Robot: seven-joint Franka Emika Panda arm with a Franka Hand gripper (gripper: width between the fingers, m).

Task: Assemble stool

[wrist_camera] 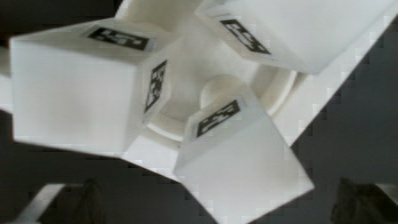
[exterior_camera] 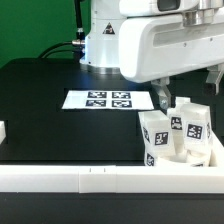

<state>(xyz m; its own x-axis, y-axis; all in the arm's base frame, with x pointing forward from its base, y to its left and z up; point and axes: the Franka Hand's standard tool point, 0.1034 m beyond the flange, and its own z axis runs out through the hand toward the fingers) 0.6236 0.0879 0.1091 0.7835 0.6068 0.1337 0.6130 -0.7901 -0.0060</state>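
Note:
Three white blocky stool legs with black-and-white tags stand close together at the exterior view's right front (exterior_camera: pixel 176 132). In the wrist view they sit on the round white seat (wrist_camera: pixel 288 95): one large leg (wrist_camera: pixel 80 90), one farther leg (wrist_camera: pixel 294 35) and one nearest leg (wrist_camera: pixel 240 165). My gripper (exterior_camera: pixel 187 90) hangs just above this cluster. In the wrist view the gripper (wrist_camera: pixel 214 203) is open, with its dark fingertips (wrist_camera: pixel 64 203) far apart on either side of the nearest leg and not touching it. Most of the seat is hidden under the legs.
The marker board (exterior_camera: pixel 97 100) lies flat on the black table behind the parts. A long white border rail (exterior_camera: pixel 90 178) runs along the front edge and turns up beside the legs at the exterior view's right. A small white piece (exterior_camera: pixel 3 130) sits at the left edge.

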